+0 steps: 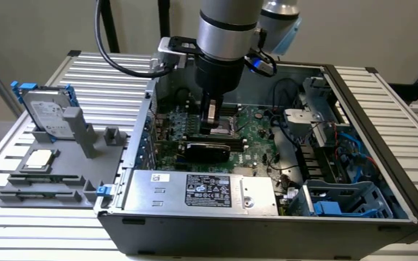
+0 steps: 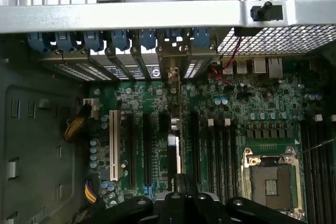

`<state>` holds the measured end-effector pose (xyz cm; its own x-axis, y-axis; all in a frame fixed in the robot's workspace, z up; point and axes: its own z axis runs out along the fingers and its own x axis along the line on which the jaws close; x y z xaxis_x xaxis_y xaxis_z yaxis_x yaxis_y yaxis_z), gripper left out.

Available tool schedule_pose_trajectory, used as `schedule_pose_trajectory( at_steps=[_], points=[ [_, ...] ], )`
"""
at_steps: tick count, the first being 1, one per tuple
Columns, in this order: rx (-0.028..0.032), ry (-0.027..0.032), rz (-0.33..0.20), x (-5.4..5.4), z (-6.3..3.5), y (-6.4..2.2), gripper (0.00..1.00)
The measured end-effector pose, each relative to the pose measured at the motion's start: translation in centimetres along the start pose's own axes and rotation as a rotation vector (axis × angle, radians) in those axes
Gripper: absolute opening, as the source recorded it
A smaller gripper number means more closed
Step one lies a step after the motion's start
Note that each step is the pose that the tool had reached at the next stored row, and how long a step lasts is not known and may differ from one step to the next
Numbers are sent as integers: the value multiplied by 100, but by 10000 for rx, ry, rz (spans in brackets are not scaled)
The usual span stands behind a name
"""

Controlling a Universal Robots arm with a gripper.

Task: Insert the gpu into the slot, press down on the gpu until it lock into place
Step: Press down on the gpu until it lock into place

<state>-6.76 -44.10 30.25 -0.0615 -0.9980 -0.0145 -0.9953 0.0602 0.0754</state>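
Already upright on its long edge, the thin flat black rectangular gpu (image 1: 207,150) stands on the green motherboard (image 1: 256,130) near the open grey computer case's (image 1: 267,217) middle, its long axis running across the exterior view. Directly above, the arm's vertical hand (image 1: 213,129) touches its top edge; its grip is shut, on nothing.

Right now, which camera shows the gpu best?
The exterior view: the gpu shows its broad black face there. The wrist view catches the gpu edge-on, as a thin strip.
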Motion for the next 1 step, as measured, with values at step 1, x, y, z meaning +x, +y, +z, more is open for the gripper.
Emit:
schedule_pose_trajectory(
  at_steps=[1],
  points=[
    [0,-1,0,0,0,0,11]
  ],
)
